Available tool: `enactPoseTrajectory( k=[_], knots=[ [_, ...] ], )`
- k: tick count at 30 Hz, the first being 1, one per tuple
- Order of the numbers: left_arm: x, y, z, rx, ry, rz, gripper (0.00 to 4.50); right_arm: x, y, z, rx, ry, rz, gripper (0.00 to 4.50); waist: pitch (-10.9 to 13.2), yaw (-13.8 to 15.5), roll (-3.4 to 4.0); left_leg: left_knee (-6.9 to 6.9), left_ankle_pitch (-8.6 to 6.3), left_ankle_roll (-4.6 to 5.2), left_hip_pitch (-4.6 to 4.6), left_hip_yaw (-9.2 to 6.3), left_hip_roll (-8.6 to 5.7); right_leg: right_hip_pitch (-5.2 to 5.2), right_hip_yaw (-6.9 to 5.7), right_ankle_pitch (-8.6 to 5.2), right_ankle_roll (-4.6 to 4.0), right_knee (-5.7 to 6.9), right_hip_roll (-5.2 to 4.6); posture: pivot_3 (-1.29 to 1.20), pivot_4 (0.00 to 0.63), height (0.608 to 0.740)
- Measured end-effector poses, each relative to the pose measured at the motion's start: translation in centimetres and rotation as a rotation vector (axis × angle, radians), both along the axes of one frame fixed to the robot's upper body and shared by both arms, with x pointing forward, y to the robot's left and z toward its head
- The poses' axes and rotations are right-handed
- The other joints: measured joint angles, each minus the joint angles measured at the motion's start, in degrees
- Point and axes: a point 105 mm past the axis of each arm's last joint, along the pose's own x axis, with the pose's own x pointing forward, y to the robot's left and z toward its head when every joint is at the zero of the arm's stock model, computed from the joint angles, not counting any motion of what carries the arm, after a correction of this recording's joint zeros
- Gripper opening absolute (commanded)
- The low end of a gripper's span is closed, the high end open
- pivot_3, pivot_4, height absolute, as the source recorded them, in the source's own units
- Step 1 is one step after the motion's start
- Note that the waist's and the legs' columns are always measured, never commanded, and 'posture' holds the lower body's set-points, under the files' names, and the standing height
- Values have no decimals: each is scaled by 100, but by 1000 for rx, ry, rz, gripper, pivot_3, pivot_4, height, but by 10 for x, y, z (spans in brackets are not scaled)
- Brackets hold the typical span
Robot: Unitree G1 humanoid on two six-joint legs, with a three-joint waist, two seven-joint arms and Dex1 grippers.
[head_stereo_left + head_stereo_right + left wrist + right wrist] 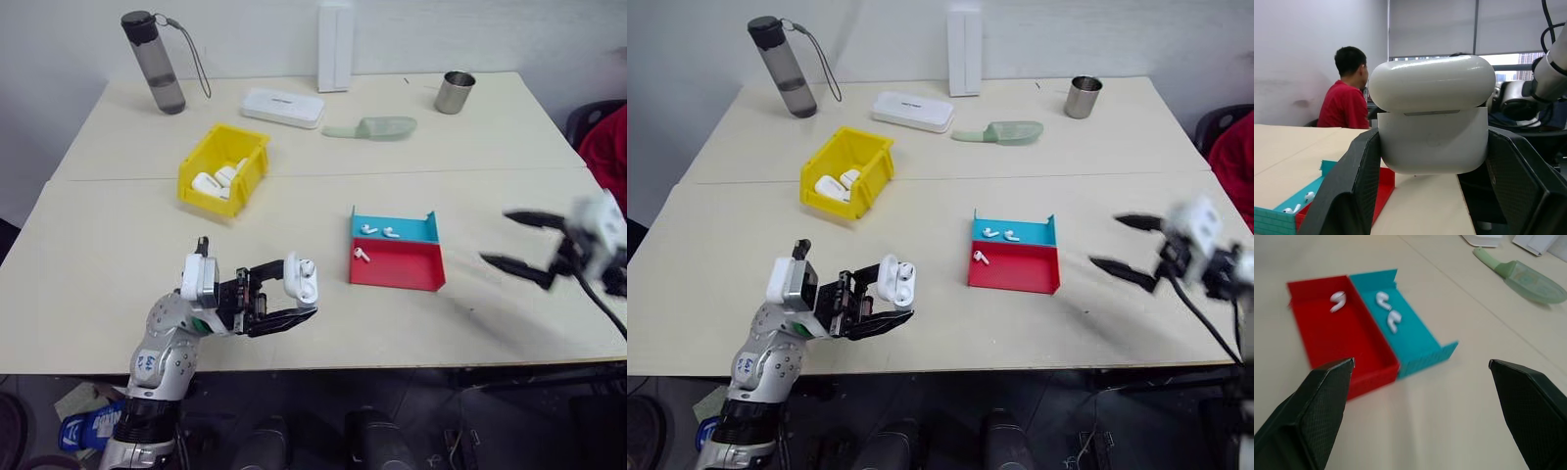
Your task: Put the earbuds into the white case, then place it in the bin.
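My left gripper (297, 292) is shut on the white case (302, 279), holding it above the table's near edge. Seen from the left wrist, the case (1432, 117) sits between both fingers with its lid open. Three earbuds lie in a red-and-blue tray (397, 274): two in the blue half (368, 230) and one in the red half (361, 255). My right gripper (496, 236) hovers open and empty to the right of the tray; in its wrist view the earbuds (1383, 300) lie beyond its fingertips. The yellow bin (250, 144) stands at the mid-left with several white cases inside.
Along the far edge stand a grey bottle (154, 61), a flat white box (282, 107), an upright white box (335, 46), a green scoop (377, 128) and a metal cup (455, 92). A person in a red shirt (1344, 105) sits beyond the table.
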Motion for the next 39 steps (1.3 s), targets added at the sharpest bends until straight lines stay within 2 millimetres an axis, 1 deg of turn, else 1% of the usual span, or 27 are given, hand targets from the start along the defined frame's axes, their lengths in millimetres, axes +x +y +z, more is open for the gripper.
enactPoseTrajectory(
  k=[1, 3, 6, 8, 10, 12, 14, 18, 19, 20, 22, 25, 30, 34, 39],
  knots=[
    [1, -1, 1, -2, -7, 3, 2761, 9, 11, 10, 2, 24, -2, 4472, 0, 16, 0, -4, -1, -2, -3, -6, 0, -3, -3, 0, 0, -2, 0, 0, 150, 740],
    [2, -2, 2, -2, -15, 14, 2761, 21, 29, 21, -20, 93, -2, 4472, 0, 94, 0, -12, -3, -4, -7, -17, 0, -7, -10, 0, 0, -10, 0, 0, 150, 740],
    [5, 0, 0, 1, -9, 40, 2761, 37, 54, 17, -112, 198, 15, 4472, 0, 192, 0, -11, -3, -4, -18, -29, -3, -10, -20, 0, 0, -22, -4, 0, 150, 740],
    [6, 1, -1, 2, -7, 45, 2761, 48, 67, 10, -172, 247, 21, 4472, 0, 220, 0, -10, -3, -4, -24, -29, -9, -15, -20, 0, 0, -23, -8, 0, 150, 740],
    [6, 1, -1, 2, -11, 46, 2761, 57, 75, 2, -242, 279, 23, 4472, 0, 253, 0, -8, -3, -4, -27, -31, -11, -17, -26, 0, 0, -24, -10, 0, 150, 740],
    [6, 1, 0, 2, -14, 48, 2761, 64, 76, -7, -309, 298, 18, 4472, 1, 263, -1, -6, -3, -3, -31, -37, -14, -17, -31, 0, 0, -23, -12, 0, 150, 740],
    [6, 0, 0, 1, -15, 46, 2761, 71, 73, -16, -390, 314, 12, 4472, 1, 255, -1, -6, -3, -3, -32, -37, -16, -18, -32, 0, 0, -21, -12, 0, 150, 740],
    [6, 0, 0, -3, -18, 52, 2761, 79, 74, -30, -454, 330, 25, 4472, 1, 178, -1, -4, -3, -3, -32, -33, -15, -26, -32, 0, 0, -6, -11, 0, 150, 740],
    [6, 0, 0, -4, -17, 53, 2761, 81, 76, -31, -468, 324, 34, 4097, 1, 132, -1, -3, -3, -4, -32, -33, -14, -28, -33, 0, 0, -2, -11, 0, 150, 740],
    [6, -1, 0, -5, -16, 54, 2761, 83, 78, -31, -475, 317, 38, 3921, 1, 107, -1, -3, -3, -4, -32, -33, -14, -28, -34, 0, 0, 0, -11, 0, 150, 740],
    [5, -1, -1, -6, -9, 57, 2761, 86, 81, -29, -487, 302, 48, 3197, 1, 77, -1, -3, -3, -4, -31, -33, -14, -29, -33, 0, 0, 2, -10, 0, 150, 740],
    [4, -1, -3, -8, -2, 62, 2761, 89, 82, -31, -512, 306, 59, 2141, 0, 41, -1, 0, -3, -5, -30, -34, -13, -30, -33, 0, 0, 6, -10, 0, 150, 740],
    [3, -1, -2, -11, -3, 78, 2761, 89, 91, -46, -550, 335, 102, 2141, 0, -31, -1, 2, -3, -5, -30, -33, -14, -30, -33, 0, 0, 8, -11, 0, 150, 740],
    [3, -1, 0, -10, -11, 87, 2761, 90, 92, -46, -565, 335, 107, 2141, 0, -40, 0, 3, -3, -5, -29, -34, -13, -30, -33, 0, 0, 9, -11, 0, 150, 740],
    [3, -1, -1, -7, -8, 100, 2761, 89, 95, -52, -574, 357, 123, 2141, 0, -42, 0, 3, -2, -5, -29, -34, -14, -31, -33, 0, 0, 11, -11, 0, 150, 740]
  ],
)
